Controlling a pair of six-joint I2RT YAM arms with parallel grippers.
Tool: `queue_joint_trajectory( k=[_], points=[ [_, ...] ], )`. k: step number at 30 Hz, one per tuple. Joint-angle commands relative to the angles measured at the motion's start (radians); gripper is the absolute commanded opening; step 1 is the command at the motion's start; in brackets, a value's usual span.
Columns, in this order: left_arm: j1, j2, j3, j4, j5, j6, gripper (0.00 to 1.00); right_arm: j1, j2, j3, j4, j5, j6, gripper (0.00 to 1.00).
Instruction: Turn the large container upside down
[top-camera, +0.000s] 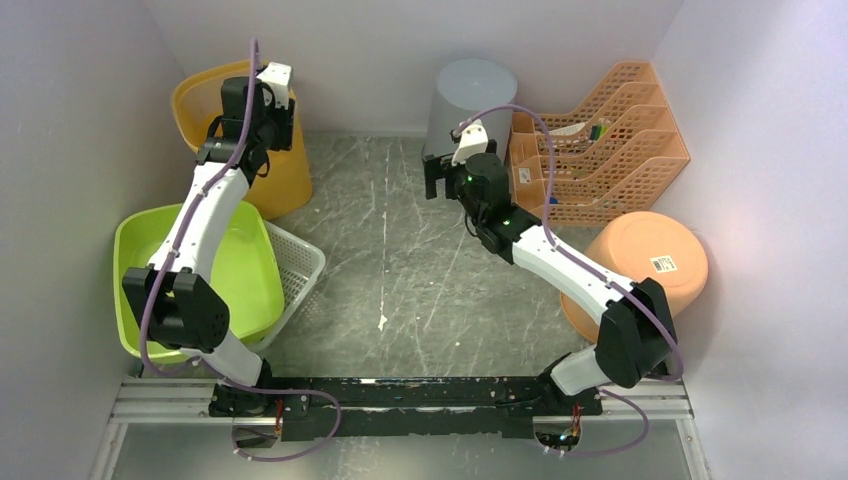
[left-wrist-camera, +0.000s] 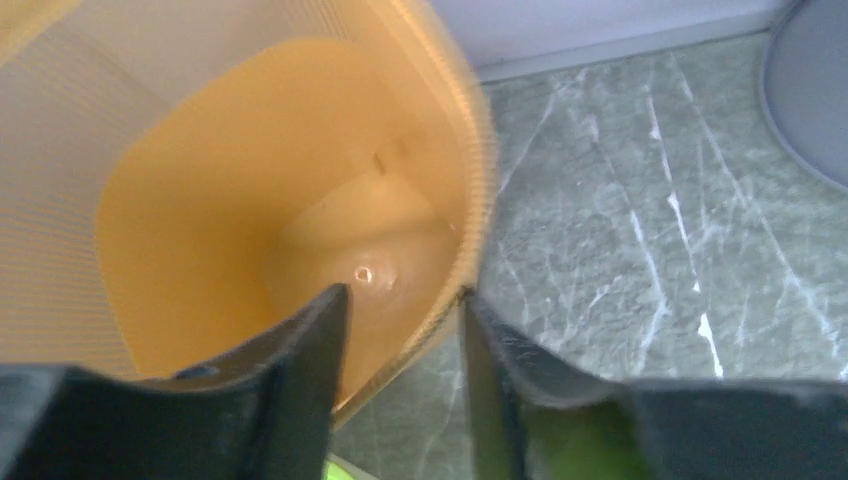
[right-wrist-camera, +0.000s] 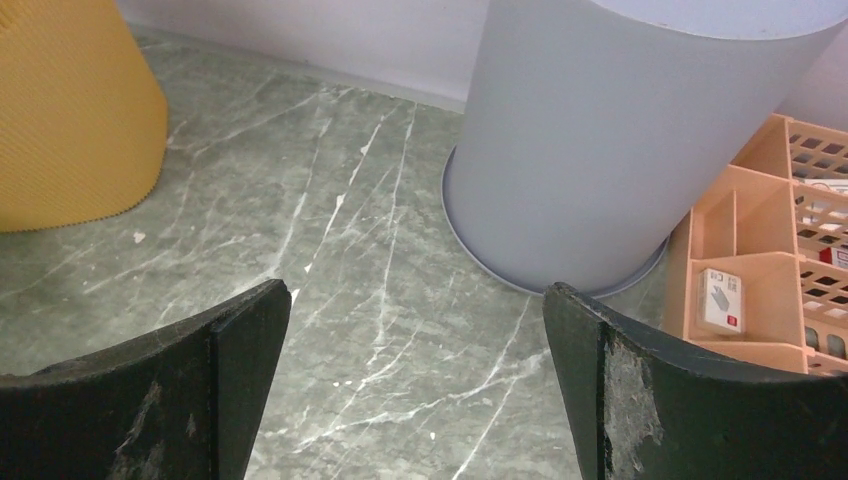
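Note:
The large yellow container (top-camera: 285, 185) stands upright at the back left with its open top up. In the left wrist view I look down into its bare inside (left-wrist-camera: 230, 200). My left gripper (top-camera: 282, 132) straddles its right rim, one finger inside and one outside (left-wrist-camera: 405, 300). The jaws are still apart, and the outer fingertip touches the rim. My right gripper (top-camera: 432, 185) is open and empty over the floor (right-wrist-camera: 415, 300), just in front of the grey bin. The yellow container's side also shows in the right wrist view (right-wrist-camera: 70, 110).
A grey bin (top-camera: 470, 95) stands upside down at the back centre (right-wrist-camera: 620, 140). An orange mesh organiser (top-camera: 610, 140) stands at the back right. An upside-down orange bowl (top-camera: 645, 260) lies at the right. A green tub (top-camera: 250, 270) rests on a white basket (top-camera: 300, 265) at the left.

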Motion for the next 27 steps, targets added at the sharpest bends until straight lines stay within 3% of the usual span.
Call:
queue_joint_trajectory(
  k=[1,2,5,9,11,14,16,21,27],
  points=[
    [-0.003,0.026,0.004,-0.026,0.0,0.013,0.32,0.0,-0.009,-0.004,-0.022,0.05,-0.004,1.0],
    [-0.002,0.027,-0.004,-0.024,-0.008,0.011,0.25,0.0,-0.012,-0.005,-0.025,0.058,-0.006,1.0],
    [-0.003,0.031,-0.036,-0.014,-0.013,0.012,0.25,0.001,-0.026,-0.006,-0.032,0.073,-0.018,1.0],
    [-0.003,0.041,-0.065,-0.015,-0.028,0.009,0.41,-0.001,-0.044,-0.008,-0.039,0.09,-0.024,1.0],
    [-0.003,0.04,-0.081,-0.008,-0.025,0.005,0.58,-0.001,-0.055,-0.012,-0.037,0.097,-0.024,1.0],
    [-0.003,0.044,-0.094,-0.003,-0.032,0.003,0.64,-0.001,-0.068,-0.021,-0.033,0.099,-0.021,1.0],
    [-0.003,0.044,-0.096,-0.002,-0.036,0.001,0.56,0.0,-0.074,-0.024,-0.031,0.105,-0.022,1.0],
    [-0.002,0.037,-0.102,0.014,-0.046,-0.014,0.09,-0.002,-0.078,-0.031,-0.032,0.129,-0.027,1.0],
    [-0.034,0.005,-0.094,0.017,-0.08,-0.016,0.07,-0.006,-0.096,-0.051,-0.019,0.168,-0.022,1.0]
  ],
)
